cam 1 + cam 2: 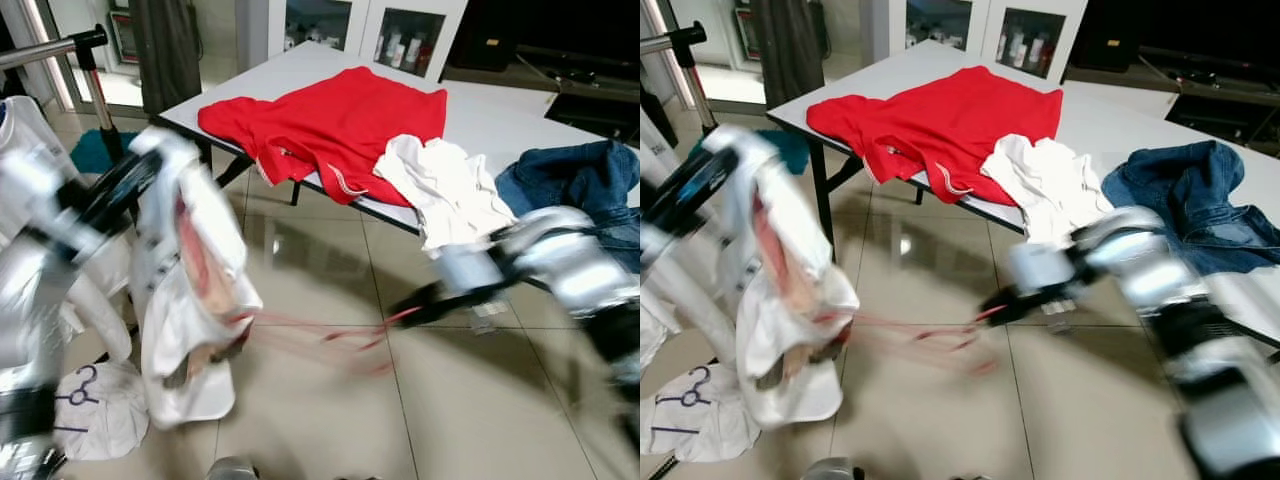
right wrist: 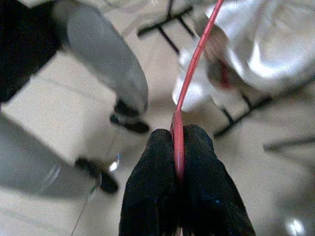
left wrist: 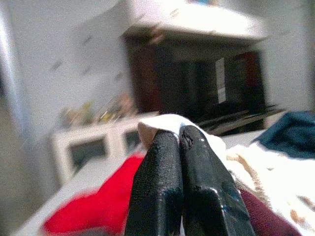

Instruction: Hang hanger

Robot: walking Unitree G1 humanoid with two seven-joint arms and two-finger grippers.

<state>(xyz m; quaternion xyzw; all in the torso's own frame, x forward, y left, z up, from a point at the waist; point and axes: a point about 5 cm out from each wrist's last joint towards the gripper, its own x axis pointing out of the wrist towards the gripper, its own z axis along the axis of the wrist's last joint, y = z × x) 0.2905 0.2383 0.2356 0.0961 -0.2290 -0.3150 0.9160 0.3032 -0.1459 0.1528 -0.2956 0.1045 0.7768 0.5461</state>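
We see a white table (image 1: pixel 500 115) bearing a red shirt (image 1: pixel 330 125), a white garment (image 1: pixel 445 190) and blue jeans (image 1: pixel 585 185). A white cloth (image 1: pixel 95 410) lies on the tiled floor (image 1: pixel 450 400).

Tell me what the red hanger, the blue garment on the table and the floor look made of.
Red hanger: thin, smooth rod, probably plastic or coated wire; blur leaves it open.
Blue garment: denim by its heavy, faded folds and seams.
Floor: glossy glazed tile, with grout lines and reflections.
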